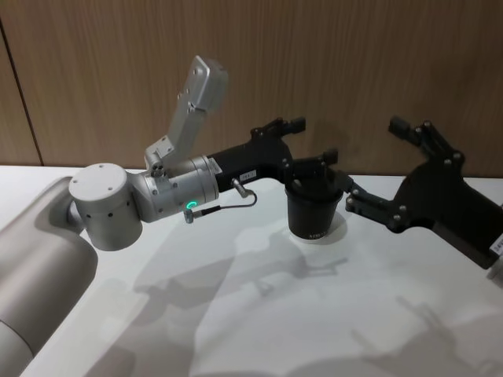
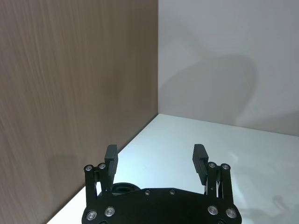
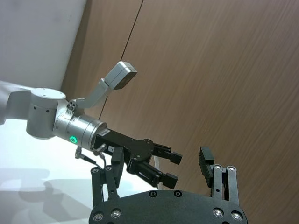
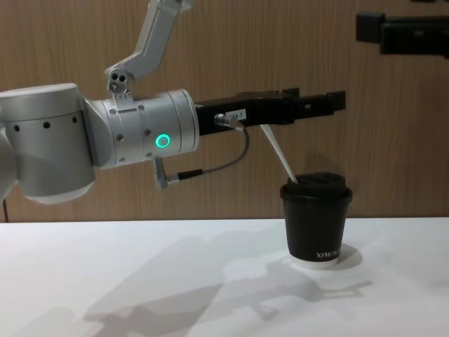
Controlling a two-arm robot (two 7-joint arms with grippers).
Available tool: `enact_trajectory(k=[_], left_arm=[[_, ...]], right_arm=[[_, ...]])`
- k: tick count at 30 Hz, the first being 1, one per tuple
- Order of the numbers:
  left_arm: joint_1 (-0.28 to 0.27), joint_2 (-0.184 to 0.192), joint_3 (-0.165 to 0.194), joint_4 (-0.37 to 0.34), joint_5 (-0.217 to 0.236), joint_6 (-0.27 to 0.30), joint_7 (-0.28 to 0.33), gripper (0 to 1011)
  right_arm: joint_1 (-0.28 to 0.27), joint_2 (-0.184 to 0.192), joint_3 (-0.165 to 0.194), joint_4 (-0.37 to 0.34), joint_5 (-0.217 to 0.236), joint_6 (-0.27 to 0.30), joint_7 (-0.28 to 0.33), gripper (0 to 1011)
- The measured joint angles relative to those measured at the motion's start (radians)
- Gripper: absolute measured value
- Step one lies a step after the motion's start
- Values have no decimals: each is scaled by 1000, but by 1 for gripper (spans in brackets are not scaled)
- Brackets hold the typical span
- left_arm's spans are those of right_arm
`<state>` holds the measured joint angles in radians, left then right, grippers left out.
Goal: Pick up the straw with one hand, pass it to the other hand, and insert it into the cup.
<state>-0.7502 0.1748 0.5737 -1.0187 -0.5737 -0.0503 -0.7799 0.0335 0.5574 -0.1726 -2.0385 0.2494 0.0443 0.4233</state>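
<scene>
Straw [image 4: 280,158], thin and white, leans in domed black cup [image 4: 316,225].

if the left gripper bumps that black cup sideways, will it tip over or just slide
Probably tip rather than slide: the black paper cup is taller than wide, narrows to a small white base and looks light. The white straw leaning out of its lid may add leverage. The left gripper hovers open just above it.

L gripper [image 1: 308,141] open above cup [image 1: 313,209]

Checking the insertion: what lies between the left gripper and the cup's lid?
In the chest view, the straw slants from the left gripper down into the cup.
</scene>
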Motion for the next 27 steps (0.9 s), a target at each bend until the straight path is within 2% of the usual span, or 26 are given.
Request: enact_trajectory(k=[5,18,27], left_arm=[[11,5,2,-10,-11,-6,-11,1003],[50,19,0,-43,-48,-19,-30,1003],[73,28,2,-65,-64,-19,-28,1003]], right_arm=[[19,-3,-15,-17,-1,45,-11,1001],[94,-29,-89,-62,-26,175,-45,1001],[128,-53,-122,-72,-42,227,-62,1001]])
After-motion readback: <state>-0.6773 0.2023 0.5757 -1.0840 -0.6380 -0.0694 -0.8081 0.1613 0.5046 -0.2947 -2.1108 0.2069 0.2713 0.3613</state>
